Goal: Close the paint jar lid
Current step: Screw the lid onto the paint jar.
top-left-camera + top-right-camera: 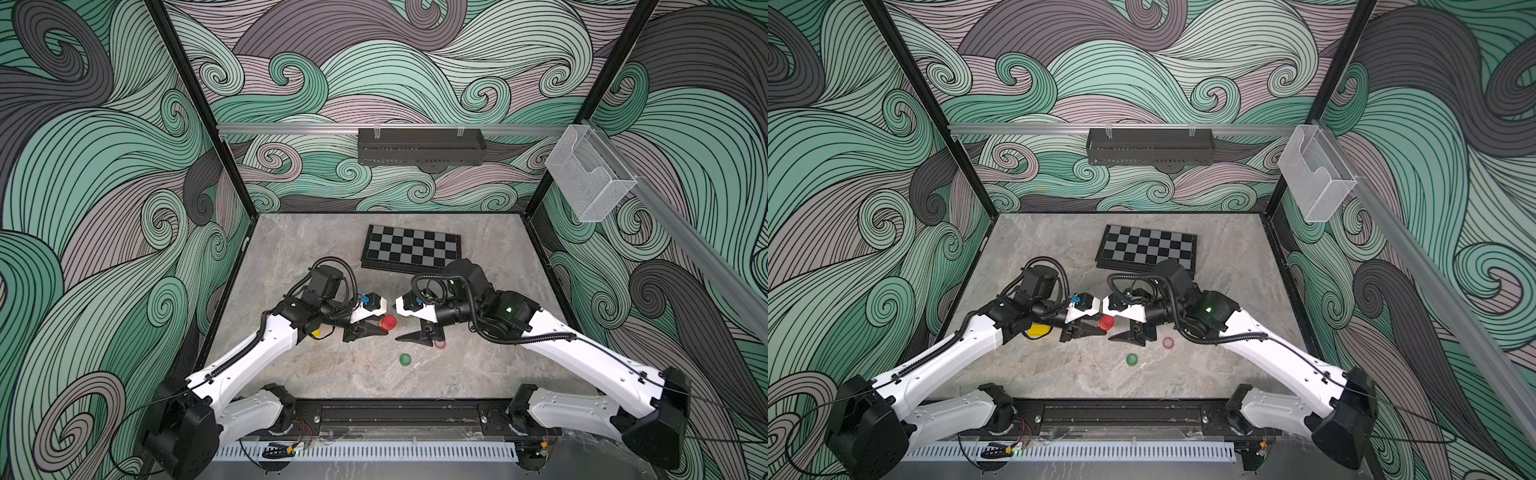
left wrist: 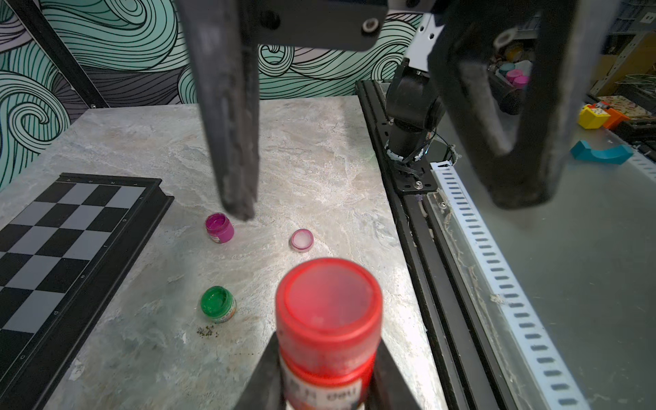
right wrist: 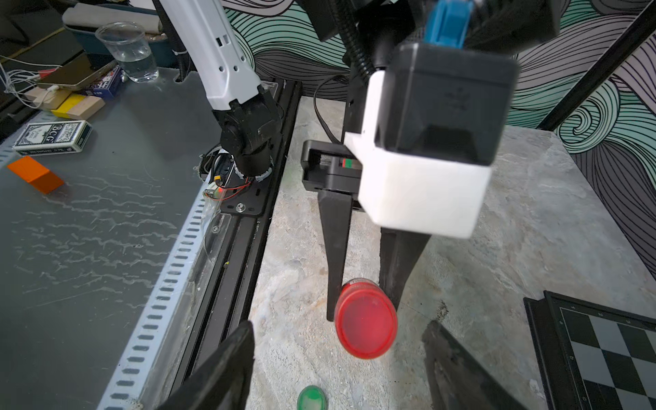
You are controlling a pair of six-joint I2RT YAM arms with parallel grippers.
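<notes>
Left wrist view gave you the jar [image 2: 328, 369] pinched low on its body by the closed left fingers [image 2: 259, 387]. It was held off the tabletop [image 2: 319, 142], near the front middle, between the two arms. The lid [image 2: 328, 301] sat on top, but whether it was threaded down or only resting there could not be told.

Your right fingers [image 2: 230, 142] stood apart and empty, just short of the lid and touching nothing.

Several things could have gone wrong from there:

- **Crooked closing.** If you had closed the right fingers off-centre, one would have met the rim first and tipped the lid. It would then have cross-threaded, or popped off if it was loose.
- **Slipping under the twist.** The left grip was low and narrow. A hard turn at the top would likely have spun the jar inside those fingers instead of tightening it, or levered it out altogether.
- **A drop.** A fall would have been costly, because an uncapped green jar [image 2: 217, 305] and an uncapped magenta jar [image 2: 219, 227] stood on the tabletop below, near a pink lid [image 2: 301, 240]. A falling jar could have knocked wet paint over.
- **Wrist contact.** In both top views the two wrists were just beside each other. A big rotation of the right one risked bumping the left and jolting the grip.
</notes>
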